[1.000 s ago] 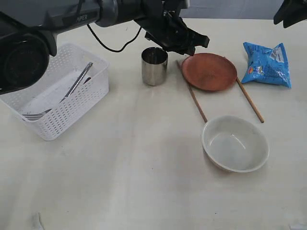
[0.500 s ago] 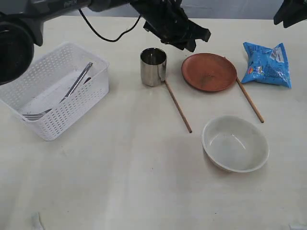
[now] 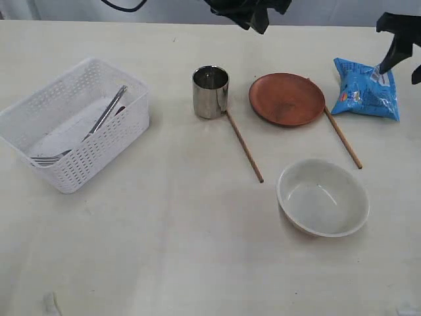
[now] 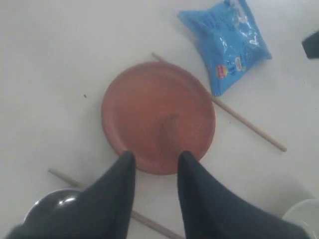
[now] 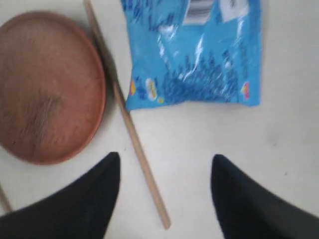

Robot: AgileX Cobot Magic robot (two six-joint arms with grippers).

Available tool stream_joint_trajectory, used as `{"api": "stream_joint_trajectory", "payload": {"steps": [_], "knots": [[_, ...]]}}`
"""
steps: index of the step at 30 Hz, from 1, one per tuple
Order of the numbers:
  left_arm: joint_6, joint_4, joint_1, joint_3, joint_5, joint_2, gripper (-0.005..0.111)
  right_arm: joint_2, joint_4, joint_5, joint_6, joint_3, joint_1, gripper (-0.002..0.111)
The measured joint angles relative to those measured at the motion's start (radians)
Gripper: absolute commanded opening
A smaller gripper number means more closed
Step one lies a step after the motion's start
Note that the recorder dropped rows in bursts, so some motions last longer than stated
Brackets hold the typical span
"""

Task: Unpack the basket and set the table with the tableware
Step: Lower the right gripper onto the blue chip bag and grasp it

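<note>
Here we see the table [image 3: 164,250] partly laid. The white basket [image 3: 99,148] stands at the left side with a steel knife and fork [image 3: 108,112] lying inside it. The steel cup [image 3: 210,92] stands upright just beside the brown plate [image 3: 286,99]. One chopstick [image 3: 245,148] runs from the foot of the cup towards the off-white bowl [image 3: 322,197]; the other chopstick [image 3: 342,138] lies between the plate and the blue snack bag [image 3: 365,89].

On the bag we make out a white barcode patch [image 5: 199,7] and small coloured emblems, but the print is too blurred to read.

The left gripper [image 4: 156,159] hangs over the plate with its fingers apart and nothing between them. The right gripper [image 5: 166,159] is above the bag and the nearby chopstick, its fingers spread wide and empty.
</note>
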Motion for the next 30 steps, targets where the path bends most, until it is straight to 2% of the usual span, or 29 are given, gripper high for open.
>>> {"api": "stream_joint_trajectory", "payload": {"steps": [3, 14, 17, 18, 21, 30], "knots": [[0.0, 0.016, 0.0, 0.0, 0.021, -0.007, 0.029, 0.028, -0.046, -0.08, 0.063, -0.003, -0.002, 0.069], [0.004, 0.054, 0.0, 0.0, 0.025, -0.007, 0.029, 0.316, -0.058, -0.073, 0.067, -0.198, -0.007, 0.054], [0.006, 0.054, 0.006, 0.0, 0.012, -0.007, 0.029, 0.355, -0.058, -0.073, 0.052, -0.228, -0.006, 0.037], [0.006, 0.054, 0.008, 0.0, 0.006, -0.007, 0.029, 0.362, -0.058, -0.073, 0.047, -0.232, -0.006, 0.025], [0.006, 0.054, 0.014, 0.0, -0.004, -0.007, 0.029, 0.37, -0.058, -0.073, 0.021, -0.234, -0.006, 0.0], [0.008, 0.054, 0.02, 0.0, -0.009, -0.007, 0.029, 0.363, -0.038, -0.053, -0.016, -0.234, -0.006, 0.0]]}}
